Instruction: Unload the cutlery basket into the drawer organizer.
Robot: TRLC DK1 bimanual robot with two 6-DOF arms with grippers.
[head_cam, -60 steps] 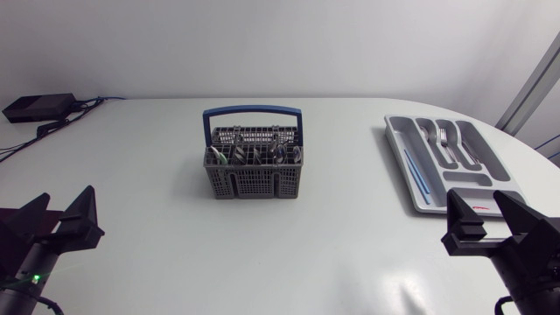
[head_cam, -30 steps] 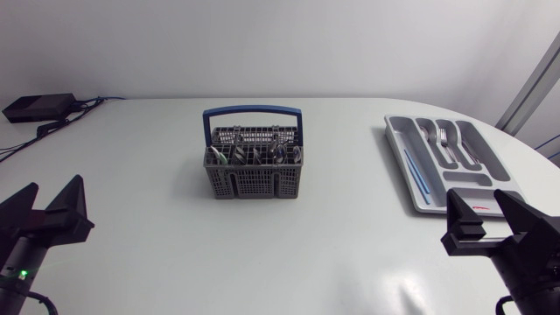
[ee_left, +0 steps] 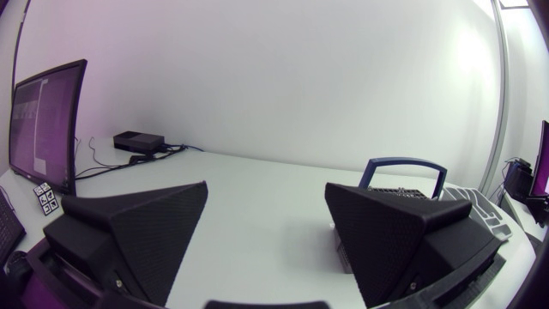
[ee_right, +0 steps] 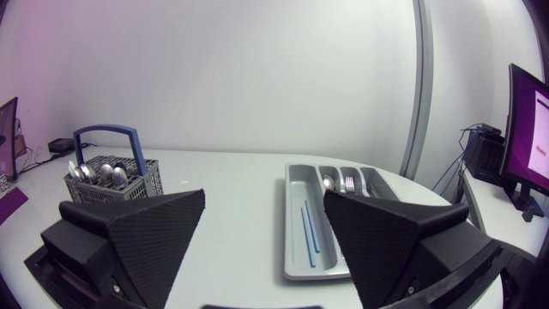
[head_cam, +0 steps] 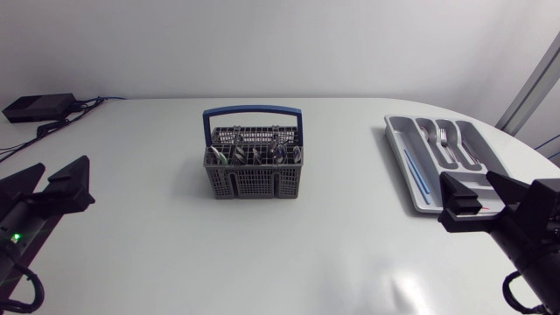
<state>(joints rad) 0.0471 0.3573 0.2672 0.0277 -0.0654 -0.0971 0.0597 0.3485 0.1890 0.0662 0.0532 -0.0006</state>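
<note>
The basket (head_cam: 254, 166), grey with a blue handle, stands mid-table with cutlery (head_cam: 255, 155) upright in its compartments. Well off to the basket's right lies the organizer (head_cam: 418, 179), a grey tray. In it are a fork (head_cam: 444, 140) and a spoon (head_cam: 427, 136) in neighbouring slots at the far end, and two thin blue sticks (head_cam: 415, 171) in the long slot on the side facing the basket.

The left gripper (head_cam: 64, 164) hangs nearer than the basket and well to its left, fingers spread wide with nothing between them. The right gripper (head_cam: 465, 179) is nearer than the basket and far to its right, at the organizer's near end, fingers likewise wide apart and holding nothing. A black box (head_cam: 39, 107) sits at the table's far corner, left of the basket.
</note>
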